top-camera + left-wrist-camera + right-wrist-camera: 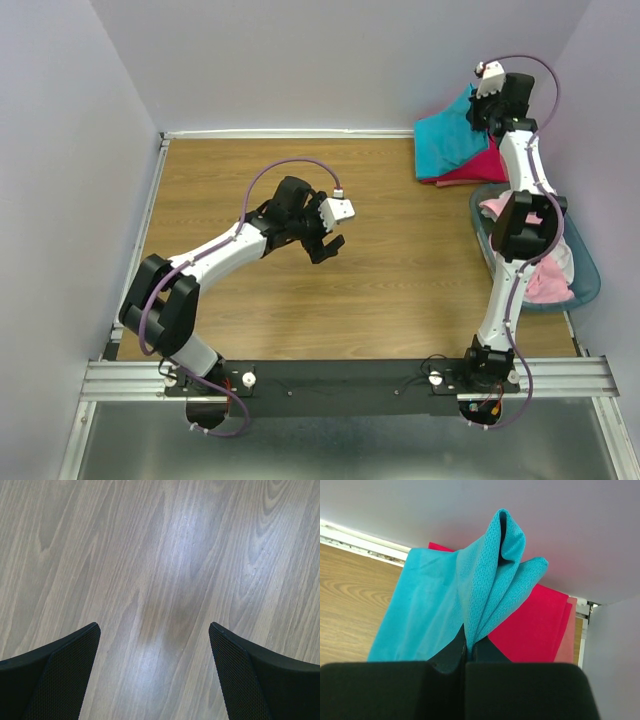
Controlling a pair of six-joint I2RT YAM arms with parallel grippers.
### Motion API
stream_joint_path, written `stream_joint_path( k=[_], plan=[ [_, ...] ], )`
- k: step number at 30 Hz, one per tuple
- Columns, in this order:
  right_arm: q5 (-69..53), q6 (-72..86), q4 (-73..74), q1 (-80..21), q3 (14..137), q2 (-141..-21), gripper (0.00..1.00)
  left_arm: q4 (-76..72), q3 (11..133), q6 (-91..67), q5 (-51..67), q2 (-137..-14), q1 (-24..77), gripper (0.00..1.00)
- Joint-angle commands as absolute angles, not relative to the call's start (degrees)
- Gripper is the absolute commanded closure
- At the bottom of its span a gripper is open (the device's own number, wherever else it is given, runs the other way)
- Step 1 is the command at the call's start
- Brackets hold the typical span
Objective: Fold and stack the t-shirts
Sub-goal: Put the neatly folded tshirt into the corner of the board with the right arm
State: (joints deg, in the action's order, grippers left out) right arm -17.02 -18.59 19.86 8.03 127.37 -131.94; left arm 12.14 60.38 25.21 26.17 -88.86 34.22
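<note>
A teal t-shirt (pixel 450 140) lies on a crimson-pink t-shirt (pixel 478 165) in the table's far right corner. My right gripper (pixel 482 108) is shut on a bunched fold of the teal t-shirt (pixel 490 580) and lifts it off the crimson-pink one (pixel 535 625). A salmon shirt edge (pixel 571 630) shows under the crimson one. Light pink shirts (pixel 548 280) lie in the basket. My left gripper (pixel 328 245) is open and empty above bare wood at the table's middle; its fingertips (pixel 75 665) frame only wood grain.
A blue-tinted plastic basket (pixel 590 285) stands at the right edge, beside my right arm. Purple-grey walls close in the table at the back and sides. The wooden tabletop (pixel 250 180) stretches left of the stack. A metal rail (pixel 350 375) runs along the front.
</note>
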Motion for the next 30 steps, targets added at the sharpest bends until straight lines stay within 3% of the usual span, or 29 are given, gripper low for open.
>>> stream_joint_path(
  k=[1,30],
  plan=[
    [-18.63,-20.92,19.78,8.88,128.84,-134.38,0.99,12.48,61.79,24.87,27.16,-89.65,33.93,0.03],
    [-17.58,-32.96,18.90,13.27,137.29,-145.81,0.99,12.39,61.35,23.91,29.00,-91.76,33.93,0.03]
  ],
)
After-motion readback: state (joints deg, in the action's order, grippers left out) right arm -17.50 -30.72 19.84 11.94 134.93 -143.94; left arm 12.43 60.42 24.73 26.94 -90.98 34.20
